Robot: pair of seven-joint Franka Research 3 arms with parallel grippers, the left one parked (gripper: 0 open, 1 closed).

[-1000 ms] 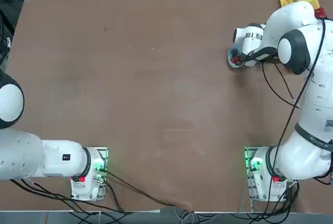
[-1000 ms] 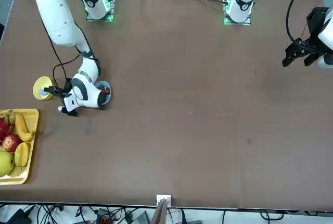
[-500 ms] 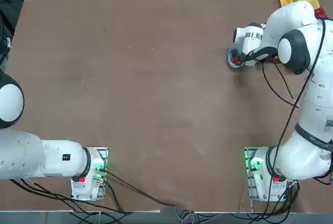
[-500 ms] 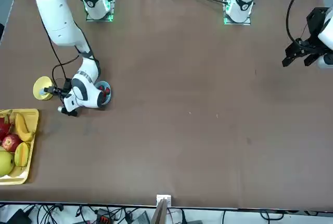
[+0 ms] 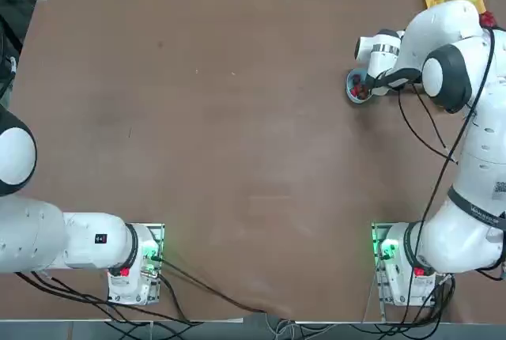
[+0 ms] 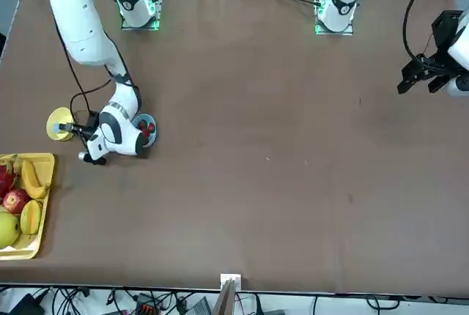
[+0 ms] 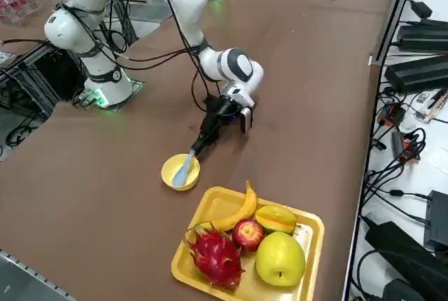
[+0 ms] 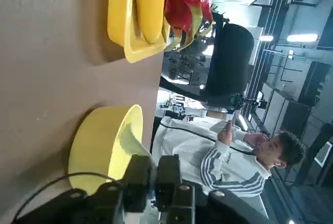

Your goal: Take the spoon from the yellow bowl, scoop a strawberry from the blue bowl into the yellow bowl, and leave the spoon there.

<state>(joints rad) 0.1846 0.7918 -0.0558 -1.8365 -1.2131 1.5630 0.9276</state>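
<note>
The small yellow bowl (image 7: 170, 173) sits near the table's right edge, with the pale blue-white spoon (image 7: 185, 168) lying in it, handle slanting up. My right gripper (image 7: 198, 143) reaches low over the bowl's rim and is shut on the spoon's handle. In the wrist view the two fingers (image 8: 138, 174) are pressed together just above the yellow bowl (image 8: 99, 140). The blue bowl (image 5: 357, 91) holds red strawberries (image 5: 356, 85) and lies right beside my wrist, on the side away from the yellow bowl (image 6: 55, 126). In the top view my arm hides the yellow bowl.
A rectangular yellow tray (image 7: 308, 227) with a banana, apple, dragon fruit and other fruit stands close beyond the yellow bowl, by the table's far right corner. A person in a striped jacket (image 8: 218, 156) is in the room beyond the table.
The right gripper's fingers have closed on the spoon's handle. The hand has shifted slightly toward the yellow bowl, uncovering more of the blue bowl.
</note>
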